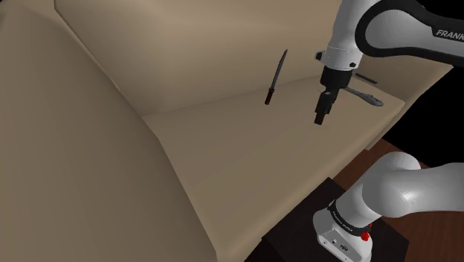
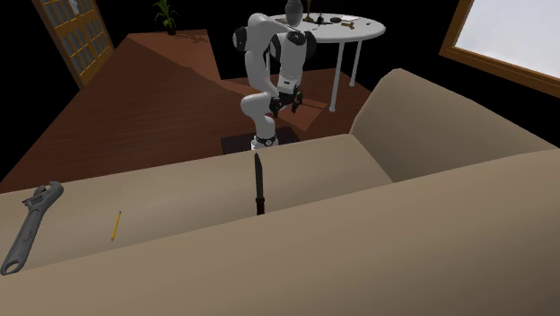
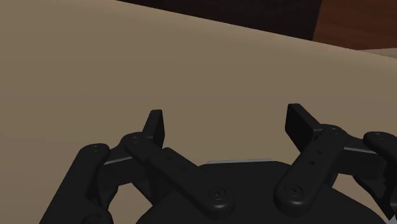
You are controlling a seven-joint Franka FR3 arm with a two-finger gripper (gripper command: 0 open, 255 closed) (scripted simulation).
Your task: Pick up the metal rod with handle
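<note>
A thin dark metal rod (image 1: 276,77) with a dark red handle at its lower end stands tilted on the beige sofa seat (image 1: 245,156), leaning on the backrest. From the second exterior view the rod (image 2: 259,184) rises just behind the backrest's top edge. My gripper (image 1: 321,117) hangs above the seat, to the rod's right in the shoulder view, pointing down and apart from it. Through the wrist camera the gripper (image 3: 226,124) is open, both fingers (image 3: 154,126) spread over bare cushion with nothing between them.
A grey wrench (image 1: 364,94) lies on the seat just beyond my arm; the wrench (image 2: 31,224) and a yellow pencil (image 2: 116,224) show at the second exterior view's left. A sofa armrest (image 1: 67,149) walls the shoulder view's left. A white round table (image 2: 345,31) stands behind the robot.
</note>
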